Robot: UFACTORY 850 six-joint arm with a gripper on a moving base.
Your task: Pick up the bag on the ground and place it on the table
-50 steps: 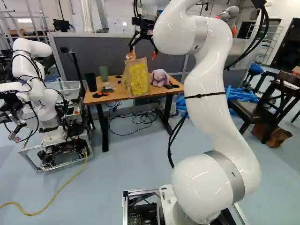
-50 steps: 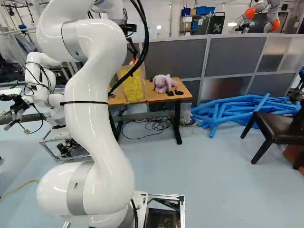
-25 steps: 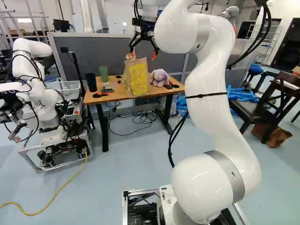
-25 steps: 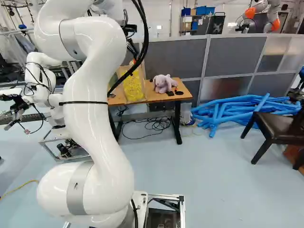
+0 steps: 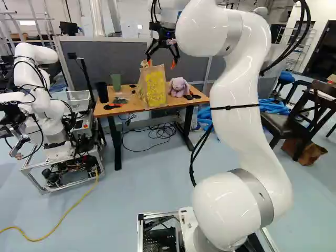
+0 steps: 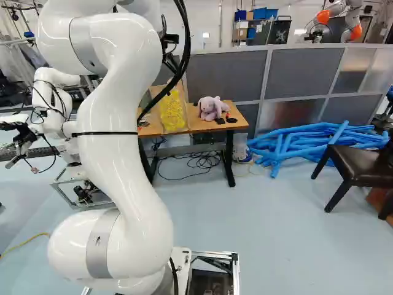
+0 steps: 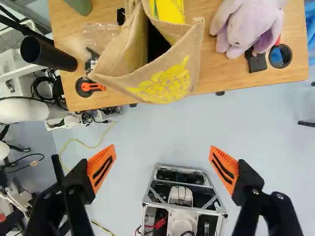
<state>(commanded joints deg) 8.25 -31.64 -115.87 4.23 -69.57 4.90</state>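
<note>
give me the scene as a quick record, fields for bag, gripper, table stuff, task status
bag: tan with yellow print, upright on the wooden table
gripper: open, nothing between its fingers, bag ahead of them
beside bag, one side: lilac plush toy
beside bag, other side: green cup, black cup
task status: bag placed and released

Tan bag point(image 7: 165, 83), yellow print, upright, mouth open, standing on wood-topped table point(image 7: 216, 76), near edge.
</note>
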